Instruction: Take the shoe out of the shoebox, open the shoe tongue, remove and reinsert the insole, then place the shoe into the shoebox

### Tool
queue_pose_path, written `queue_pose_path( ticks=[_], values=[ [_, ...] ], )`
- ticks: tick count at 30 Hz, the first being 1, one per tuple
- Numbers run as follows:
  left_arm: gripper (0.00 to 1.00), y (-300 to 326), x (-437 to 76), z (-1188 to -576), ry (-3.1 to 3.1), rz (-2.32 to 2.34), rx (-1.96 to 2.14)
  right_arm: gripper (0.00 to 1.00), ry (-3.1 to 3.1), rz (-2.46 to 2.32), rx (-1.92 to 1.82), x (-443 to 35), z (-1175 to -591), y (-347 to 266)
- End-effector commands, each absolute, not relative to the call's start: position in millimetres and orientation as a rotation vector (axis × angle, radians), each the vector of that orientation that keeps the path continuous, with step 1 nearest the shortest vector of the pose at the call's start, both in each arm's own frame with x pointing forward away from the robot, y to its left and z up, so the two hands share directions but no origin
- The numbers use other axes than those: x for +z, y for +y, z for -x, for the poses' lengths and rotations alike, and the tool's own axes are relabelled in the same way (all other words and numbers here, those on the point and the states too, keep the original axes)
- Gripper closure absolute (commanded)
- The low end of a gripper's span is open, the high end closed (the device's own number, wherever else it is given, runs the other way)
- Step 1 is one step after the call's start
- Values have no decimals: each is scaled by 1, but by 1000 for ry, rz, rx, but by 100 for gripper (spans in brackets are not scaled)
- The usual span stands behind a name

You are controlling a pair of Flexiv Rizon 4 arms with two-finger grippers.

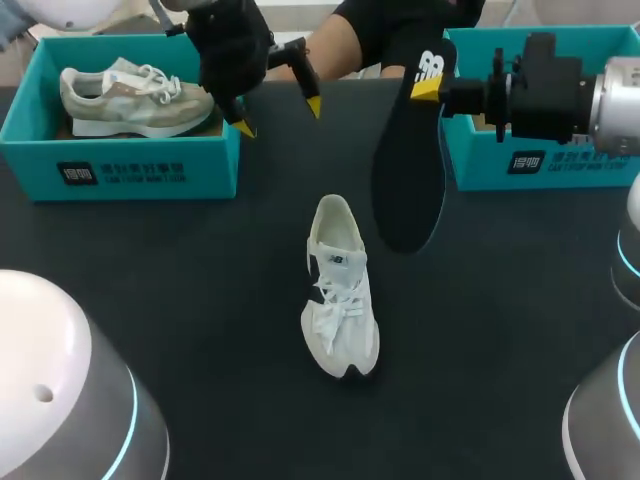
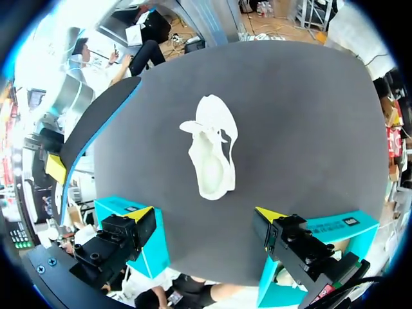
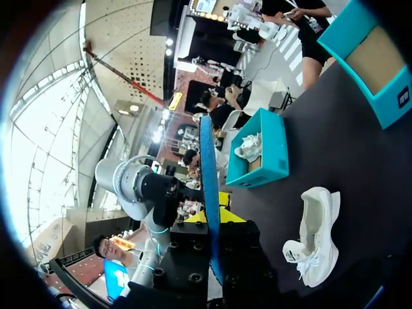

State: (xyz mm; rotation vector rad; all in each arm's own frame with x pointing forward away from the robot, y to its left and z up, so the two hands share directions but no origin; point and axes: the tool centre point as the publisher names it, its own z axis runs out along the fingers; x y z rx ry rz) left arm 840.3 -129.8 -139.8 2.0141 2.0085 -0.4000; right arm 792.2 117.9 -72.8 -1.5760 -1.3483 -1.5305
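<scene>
A white shoe [image 1: 340, 290] lies on the dark table's middle, laces up; it also shows in the left wrist view [image 2: 212, 148] and the right wrist view [image 3: 315, 235]. My right gripper [image 1: 428, 88] is shut on the top end of a black insole [image 1: 408, 160], which hangs above the table, right of the shoe. The insole shows edge-on, blue-edged [image 3: 209, 187], between the right gripper's [image 3: 212, 215] fingers. My left gripper [image 1: 278, 117] hovers open and empty near the table's far edge, high above the shoe, its yellow tips spread wide [image 2: 205, 215].
A teal shoebox [image 1: 150, 165] at the back left holds a grey-beige shoe [image 1: 130, 100]. A second teal shoebox [image 1: 540, 165] stands at the back right, behind my right arm. Both boxes flank the left gripper's fingers [image 2: 138, 254] [image 2: 341, 228].
</scene>
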Motion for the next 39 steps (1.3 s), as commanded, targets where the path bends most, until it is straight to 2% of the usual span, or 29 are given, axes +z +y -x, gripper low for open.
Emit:
queue_pose_path(
  ticks=[1, 5, 20, 39],
  values=[
    [0, -127, -143, -838, 1974, -1982, -442, 100, -1347, 1584, -1529, -73, -793, 121],
    [0, -126, -156, -834, 1743, -1835, -676, 100, -1318, 1567, -1499, -79, -805, 129],
    [0, -114, -155, -823, 1446, -1538, -970, 100, -1182, 1548, -1369, -102, -832, 150],
    [0, -135, -145, -813, 1290, -1404, -1086, 100, -1086, 1537, -1279, -118, -831, 172]
  ],
)
